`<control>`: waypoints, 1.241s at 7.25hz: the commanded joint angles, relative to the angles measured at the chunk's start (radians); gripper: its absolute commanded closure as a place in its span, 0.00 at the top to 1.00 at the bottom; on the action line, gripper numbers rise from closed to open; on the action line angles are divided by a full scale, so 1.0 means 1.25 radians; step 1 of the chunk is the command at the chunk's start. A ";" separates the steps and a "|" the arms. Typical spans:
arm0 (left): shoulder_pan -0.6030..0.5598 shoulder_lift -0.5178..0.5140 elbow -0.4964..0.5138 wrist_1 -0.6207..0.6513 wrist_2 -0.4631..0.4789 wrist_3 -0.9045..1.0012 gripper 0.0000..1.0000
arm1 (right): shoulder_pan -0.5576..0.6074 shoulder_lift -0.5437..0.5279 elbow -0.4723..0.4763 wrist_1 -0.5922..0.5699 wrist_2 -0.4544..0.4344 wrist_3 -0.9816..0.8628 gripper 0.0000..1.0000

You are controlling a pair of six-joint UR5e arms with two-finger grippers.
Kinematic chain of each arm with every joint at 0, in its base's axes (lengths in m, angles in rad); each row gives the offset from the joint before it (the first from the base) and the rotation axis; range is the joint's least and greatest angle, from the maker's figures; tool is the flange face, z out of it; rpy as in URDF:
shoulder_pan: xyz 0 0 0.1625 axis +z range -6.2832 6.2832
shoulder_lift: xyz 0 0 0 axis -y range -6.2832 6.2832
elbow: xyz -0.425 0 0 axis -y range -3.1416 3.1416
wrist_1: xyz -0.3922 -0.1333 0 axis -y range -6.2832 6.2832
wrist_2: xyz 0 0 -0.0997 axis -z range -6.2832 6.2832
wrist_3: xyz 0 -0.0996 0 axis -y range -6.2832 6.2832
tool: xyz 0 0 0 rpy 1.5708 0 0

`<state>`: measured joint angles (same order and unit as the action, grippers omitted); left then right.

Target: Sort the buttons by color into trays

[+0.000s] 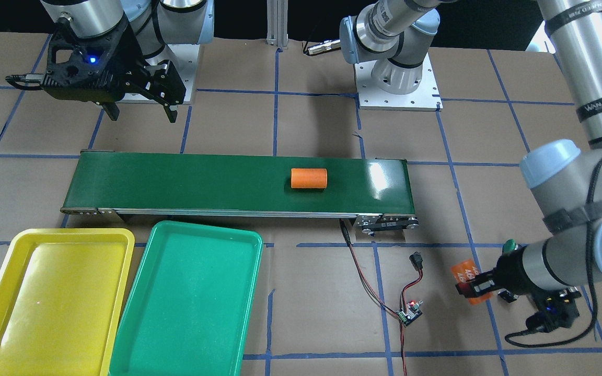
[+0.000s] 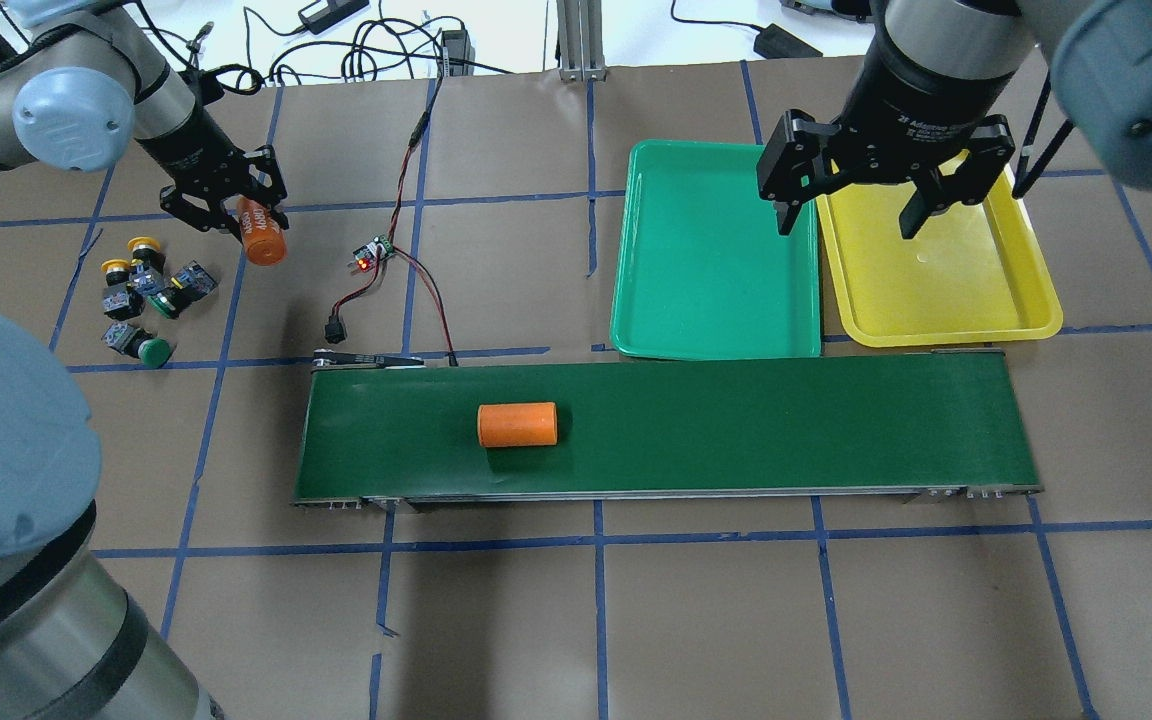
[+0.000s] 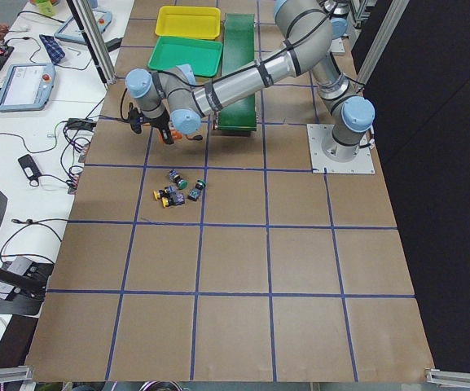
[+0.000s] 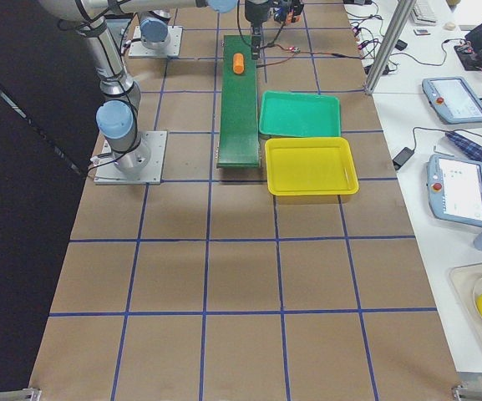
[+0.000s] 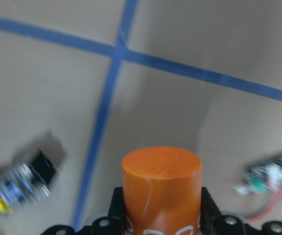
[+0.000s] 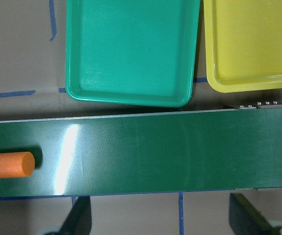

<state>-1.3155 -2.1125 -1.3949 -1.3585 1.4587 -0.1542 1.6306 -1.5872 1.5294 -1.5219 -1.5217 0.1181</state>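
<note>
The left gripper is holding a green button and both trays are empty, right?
No. The left gripper holds an orange cylinder, not a green button; the left wrist view shows it. The green tray and yellow tray are indeed empty.

Brown table (image 2: 696, 620), blue tape grid (image 2: 596, 541)

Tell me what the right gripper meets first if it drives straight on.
Probably the bare conveyor belt: the right gripper points down at it, with the orange cylinder well off to one side. Depth is unclear, so it might land at the belt's edge instead.
</note>
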 commanded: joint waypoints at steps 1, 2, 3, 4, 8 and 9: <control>-0.034 0.127 -0.174 0.004 -0.005 -0.223 0.00 | 0.000 0.000 0.000 0.000 0.000 0.000 1.00; -0.062 0.176 -0.236 0.004 -0.001 -0.296 0.00 | 0.001 0.000 0.000 -0.001 0.000 0.000 1.00; -0.092 0.208 -0.273 0.012 0.001 -0.357 0.00 | 0.000 0.000 0.000 0.000 0.000 0.000 1.00; -0.119 0.233 -0.299 0.011 0.003 -0.411 0.00 | 0.000 0.000 0.000 -0.001 0.000 0.000 1.00; -0.135 0.303 -0.430 0.012 0.004 -0.559 0.10 | 0.001 0.000 0.000 0.000 0.000 0.000 1.00; -0.137 0.307 -0.440 0.013 0.004 -0.584 0.17 | 0.000 0.000 0.000 0.000 0.000 0.000 1.00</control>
<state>-1.4841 -1.7419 -1.9181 -1.3445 1.4635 -0.8541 1.6315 -1.5877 1.5294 -1.5217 -1.5217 0.1181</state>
